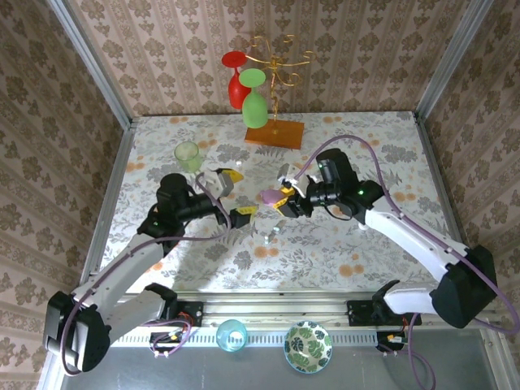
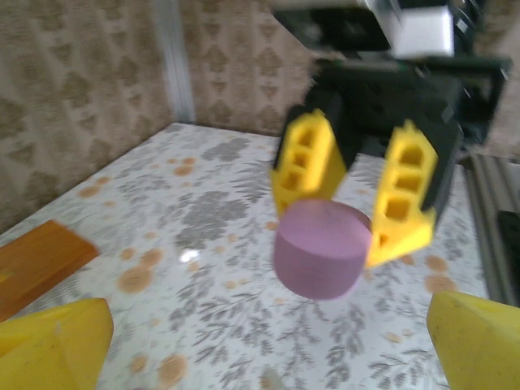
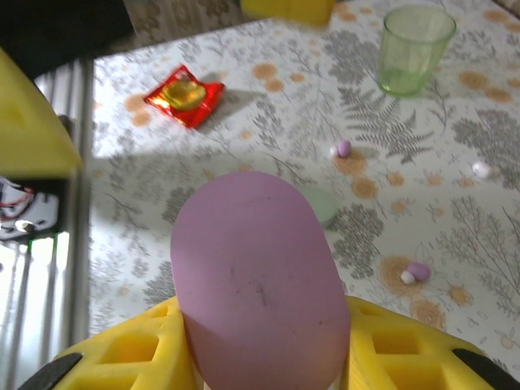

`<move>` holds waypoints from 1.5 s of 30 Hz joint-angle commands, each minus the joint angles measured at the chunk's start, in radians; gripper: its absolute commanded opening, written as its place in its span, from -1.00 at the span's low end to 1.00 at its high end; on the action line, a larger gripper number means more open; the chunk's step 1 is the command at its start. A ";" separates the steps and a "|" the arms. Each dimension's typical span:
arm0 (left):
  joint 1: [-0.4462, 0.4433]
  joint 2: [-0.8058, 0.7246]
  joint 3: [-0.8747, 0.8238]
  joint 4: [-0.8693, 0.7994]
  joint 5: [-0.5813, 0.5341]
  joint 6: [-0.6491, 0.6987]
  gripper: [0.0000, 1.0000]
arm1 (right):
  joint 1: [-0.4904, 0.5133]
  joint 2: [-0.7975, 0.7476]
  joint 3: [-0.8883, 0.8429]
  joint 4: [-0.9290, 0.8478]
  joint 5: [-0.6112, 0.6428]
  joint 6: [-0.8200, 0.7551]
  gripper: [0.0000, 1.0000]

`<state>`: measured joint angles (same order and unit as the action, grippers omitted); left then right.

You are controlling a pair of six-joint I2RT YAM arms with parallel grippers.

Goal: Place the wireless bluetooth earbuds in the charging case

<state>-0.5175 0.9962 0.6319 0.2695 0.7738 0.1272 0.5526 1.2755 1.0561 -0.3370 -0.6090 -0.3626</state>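
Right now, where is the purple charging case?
In the top view, the purple charging case is near the middle of the table, held between the jaws of the right gripper, right of the open left gripper.

I'm running this from afar in a staged test booth, not a real home: patterned wallpaper panels (image 1: 162, 49) sit in aluminium posts (image 1: 93, 63), a floral-clothed table (image 1: 390, 146) fills the floor, and a slotted metal rail (image 1: 276, 309) edges it.

Three earbuds (image 3: 342, 149), one purple case (image 3: 256, 276), one green cup (image 3: 414, 49).
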 commanded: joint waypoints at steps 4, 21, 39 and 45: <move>-0.046 0.022 0.059 -0.013 0.095 0.033 0.96 | 0.019 -0.039 0.089 -0.093 -0.124 0.056 -0.63; -0.100 0.035 0.074 0.054 0.115 -0.056 0.42 | 0.069 -0.001 0.177 -0.144 -0.098 0.011 -0.71; -0.101 0.048 0.078 0.110 0.146 -0.119 -0.04 | 0.069 -0.020 0.140 -0.134 -0.071 -0.010 -0.74; -0.100 0.037 0.075 0.112 0.147 -0.115 0.00 | 0.068 -0.023 0.127 -0.145 -0.054 -0.024 -0.76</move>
<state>-0.6140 1.0416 0.6735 0.3325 0.8982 0.0257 0.6163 1.2705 1.2007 -0.4603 -0.6773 -0.3668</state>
